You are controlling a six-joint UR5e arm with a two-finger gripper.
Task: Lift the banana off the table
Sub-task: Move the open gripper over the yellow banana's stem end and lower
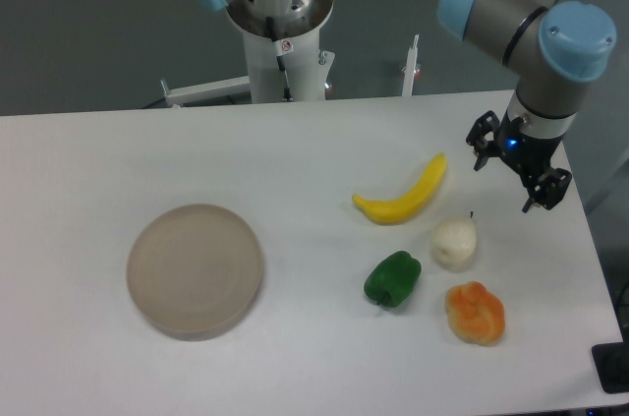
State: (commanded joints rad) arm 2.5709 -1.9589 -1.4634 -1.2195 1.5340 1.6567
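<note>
The bright yellow curved banana [405, 195] lies on the white table [295, 150], right of centre. My gripper [510, 173] hangs above the table to the right of the banana, apart from it. Its two dark fingers are spread and nothing is between them, so it is open and empty.
A round beige-grey plate [196, 269] sits at the left front. A white pear-like fruit [455, 242], a green pepper [392, 278] and a lumpy orange item [476, 313] lie just in front of the banana. The robot base [285, 42] stands behind the table's far edge.
</note>
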